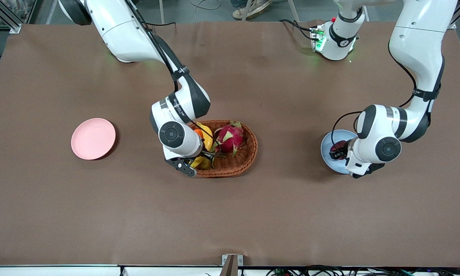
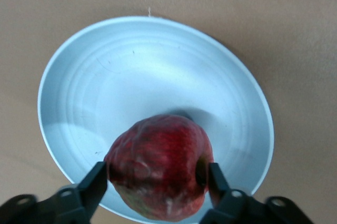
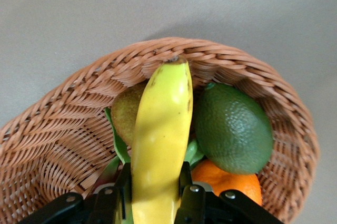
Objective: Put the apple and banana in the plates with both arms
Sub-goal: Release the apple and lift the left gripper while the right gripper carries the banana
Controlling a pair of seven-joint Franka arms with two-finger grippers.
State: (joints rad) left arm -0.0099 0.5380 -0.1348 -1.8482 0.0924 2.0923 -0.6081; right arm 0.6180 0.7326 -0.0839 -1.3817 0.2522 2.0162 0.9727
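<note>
The dark red apple (image 2: 158,168) sits between the fingers of my left gripper (image 2: 155,179), which is opening low over the light blue plate (image 2: 131,76). In the front view the left gripper (image 1: 337,152) and the apple (image 1: 338,147) are over that blue plate (image 1: 326,147). My right gripper (image 3: 155,182) is shut on the yellow banana (image 3: 160,129), which points across the wicker basket (image 3: 63,124). In the front view the right gripper (image 1: 203,156) holds the banana (image 1: 207,140) over the basket's end nearer the right arm. The pink plate (image 1: 93,138) lies bare toward the right arm's end.
The basket (image 1: 249,153) stands mid-table and holds a magenta dragon fruit (image 1: 230,137), an orange (image 3: 226,179), a dark green fruit (image 3: 233,129) and a brownish fruit (image 3: 125,113). Brown table cloth surrounds basket and plates.
</note>
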